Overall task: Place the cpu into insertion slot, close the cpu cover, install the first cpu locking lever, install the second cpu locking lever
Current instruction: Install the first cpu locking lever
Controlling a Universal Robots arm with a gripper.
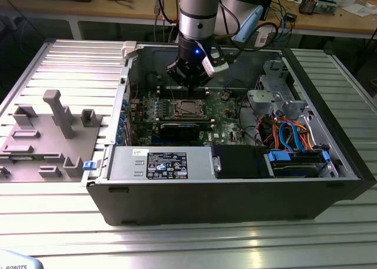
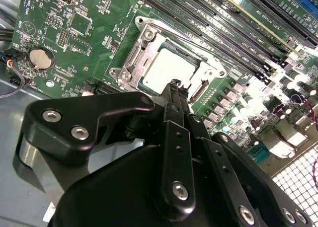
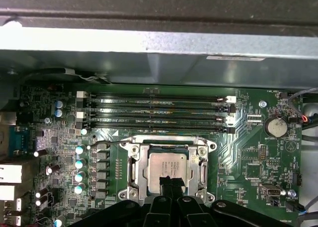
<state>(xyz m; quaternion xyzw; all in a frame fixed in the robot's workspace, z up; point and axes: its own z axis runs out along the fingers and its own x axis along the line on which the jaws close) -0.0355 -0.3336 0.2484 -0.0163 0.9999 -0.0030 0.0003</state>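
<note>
- At the exterior view's left, a grey fixture [image 1: 53, 136] with upright pegs and pockets stands on the slatted metal counter [image 1: 70, 57]. It is well apart from the work, and I judge it to be a stand for parts.
- Next comes the open computer case [image 1: 224, 201], lying on its side so that the motherboard [image 1: 227, 113] faces up and the arm can reach it from above. A power supply [image 1: 162, 163] fills the near corner.
- Near the middle, the gripper [image 1: 189, 80] hangs straight down over the socket.
  - In both wrist views the 2 fingers [image 2: 175, 95] are pressed together with nothing between them.
  - Their shared tip [image 3: 169, 179] sits right at the edge of the socket. I cannot tell whether it touches.
  - A narrow closed tip suits pushing or hooking a small part rather than carrying one.
- The cpu [image 3: 168, 163] lies flat in the insertion slot with its pale metal top up, so the placing looks done.
- The cpu cover [image 3: 133, 170] lies around the cpu as a silvery frame (its square opening leaves the chip's top bare) and looks folded down.
- A thin metal rod [image 3: 107, 143] runs out from one corner of the cover. It is probably 1 of the locking levers, but I cannot tell whether it is latched.
- Beside the socket run 4 long memory slots [image 3: 154, 113], and a coin battery [image 3: 274, 126] sits further along the board.
- At the exterior view's right, a drive cage with blue and orange cables [image 1: 291, 133] sits clear of the gripper.
</note>
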